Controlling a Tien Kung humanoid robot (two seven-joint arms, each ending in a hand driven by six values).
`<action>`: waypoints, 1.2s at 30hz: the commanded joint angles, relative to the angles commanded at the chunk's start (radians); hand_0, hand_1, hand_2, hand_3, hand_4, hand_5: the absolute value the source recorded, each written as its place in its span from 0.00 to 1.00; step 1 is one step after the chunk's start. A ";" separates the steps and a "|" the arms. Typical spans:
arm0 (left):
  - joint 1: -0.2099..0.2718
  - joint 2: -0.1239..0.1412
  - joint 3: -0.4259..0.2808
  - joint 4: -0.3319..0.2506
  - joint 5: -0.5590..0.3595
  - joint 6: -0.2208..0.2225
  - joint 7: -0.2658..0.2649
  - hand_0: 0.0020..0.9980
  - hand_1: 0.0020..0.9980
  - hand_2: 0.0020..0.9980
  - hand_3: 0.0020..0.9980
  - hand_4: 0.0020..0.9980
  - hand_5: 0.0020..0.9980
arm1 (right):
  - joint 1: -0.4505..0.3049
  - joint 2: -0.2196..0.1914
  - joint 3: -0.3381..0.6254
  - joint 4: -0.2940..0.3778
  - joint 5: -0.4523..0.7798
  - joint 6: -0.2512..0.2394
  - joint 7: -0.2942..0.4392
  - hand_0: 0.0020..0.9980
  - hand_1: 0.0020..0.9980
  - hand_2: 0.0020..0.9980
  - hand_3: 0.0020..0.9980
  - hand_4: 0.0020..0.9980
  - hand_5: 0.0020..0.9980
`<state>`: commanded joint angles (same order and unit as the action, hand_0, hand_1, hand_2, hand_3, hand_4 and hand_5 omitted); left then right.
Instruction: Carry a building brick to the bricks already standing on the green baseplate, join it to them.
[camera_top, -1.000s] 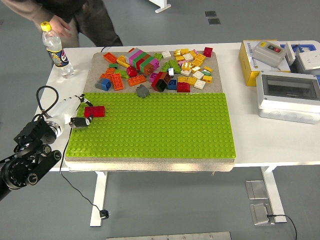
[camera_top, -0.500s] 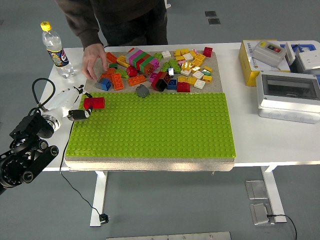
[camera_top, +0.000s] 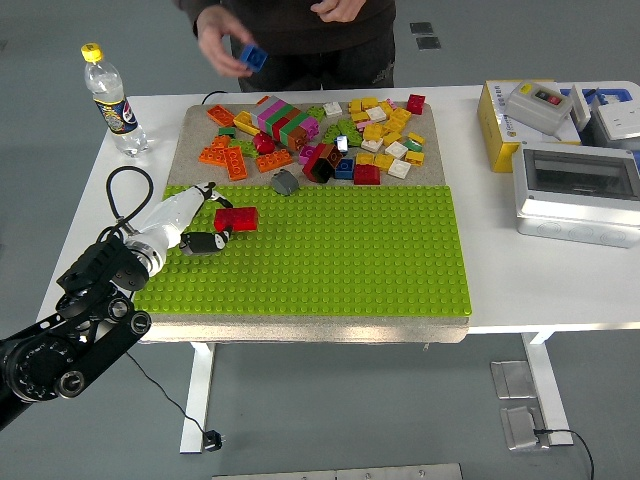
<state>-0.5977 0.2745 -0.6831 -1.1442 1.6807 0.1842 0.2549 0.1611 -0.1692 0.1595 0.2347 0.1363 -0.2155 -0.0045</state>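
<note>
My left hand (camera_top: 212, 216) reaches in from the lower left over the green baseplate (camera_top: 330, 250) and is shut on a red brick (camera_top: 238, 218). It holds the brick low over the plate's left part. A grey piece (camera_top: 286, 181) sits at the plate's far edge, up and to the right of the red brick. Loose bricks (camera_top: 320, 130) of many colours lie heaped on the tan mat behind the plate. At the far side a person's hand holds a blue brick (camera_top: 252, 57) in the air above the table's edge.
A plastic bottle (camera_top: 108, 98) with a yellow cap stands at the far left. A grey electrical box (camera_top: 577, 193), a yellow box (camera_top: 505, 120) with a switch unit and a blue box sit at the right. A black cable (camera_top: 125, 190) loops by my left wrist.
My left hand has carried the red brick to the right over the baseplate. The person took a blue brick from the pile's left side and lifted it away.
</note>
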 joint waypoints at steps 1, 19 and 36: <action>-0.003 -0.006 0.006 -0.002 0.001 -0.004 0.007 1.00 0.96 0.96 0.56 0.52 0.15 | 0.000 0.000 -0.001 0.000 0.001 0.000 0.000 0.69 0.67 0.70 0.67 0.39 0.79; -0.045 -0.061 0.086 0.033 -0.010 -0.017 0.062 1.00 0.96 0.95 0.56 0.51 0.15 | 0.005 0.005 0.006 0.001 0.000 0.002 0.002 0.69 0.67 0.70 0.67 0.39 0.79; -0.067 -0.088 0.127 0.091 -0.035 0.005 0.057 0.99 0.95 0.94 0.57 0.52 0.16 | 0.008 0.007 0.003 0.001 0.002 0.004 0.004 0.69 0.67 0.70 0.67 0.40 0.79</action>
<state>-0.6651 0.1861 -0.5561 -1.0535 1.6453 0.1894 0.3115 0.1693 -0.1619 0.1630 0.2361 0.1378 -0.2119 -0.0007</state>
